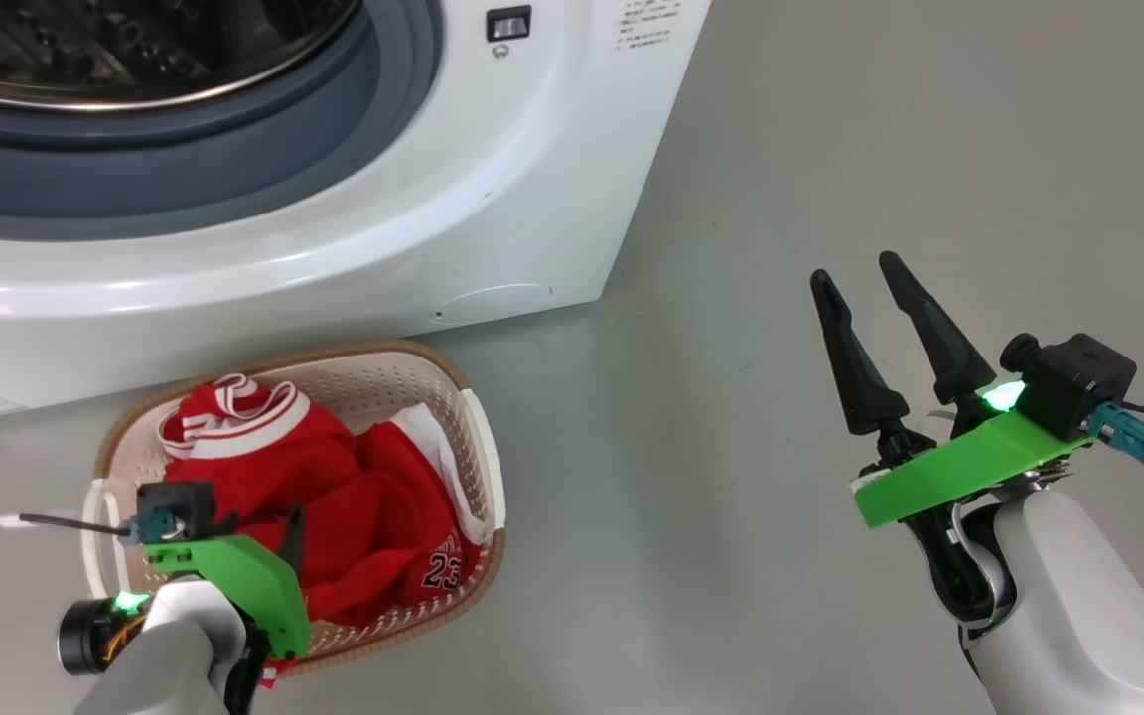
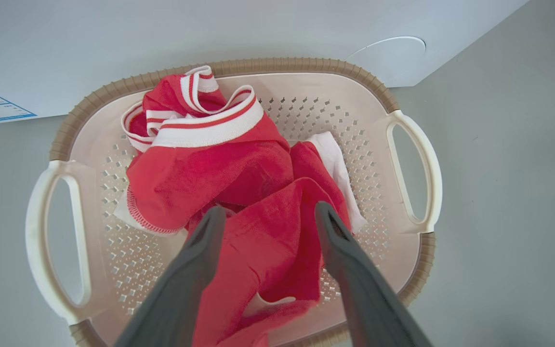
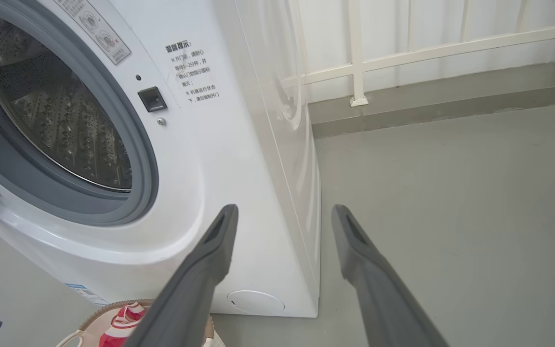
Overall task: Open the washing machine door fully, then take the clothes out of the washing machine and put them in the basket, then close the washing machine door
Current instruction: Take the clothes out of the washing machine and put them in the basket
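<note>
Both stand spread wide: the left gripper (image 2: 269, 212) hangs over the clothes (image 2: 219, 168) heaped in the basket (image 2: 306, 64), the right gripper (image 1: 857, 273) over the floor (image 1: 731, 417).

Red clothes (image 2: 239, 173) heaped in basket (image 2: 268, 63), washing machine (image 1: 334, 248) open

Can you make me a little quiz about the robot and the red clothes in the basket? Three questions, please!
1. True or false: the red clothes lie inside the basket.
2. Pick one. The left tool over the basket is: A) open, B) shut on a sock, C) shut on a basket handle.
3. Fill in: the black number printed on the red clothes is ___.
Key: 1 true; 2 A; 3 23.
</note>
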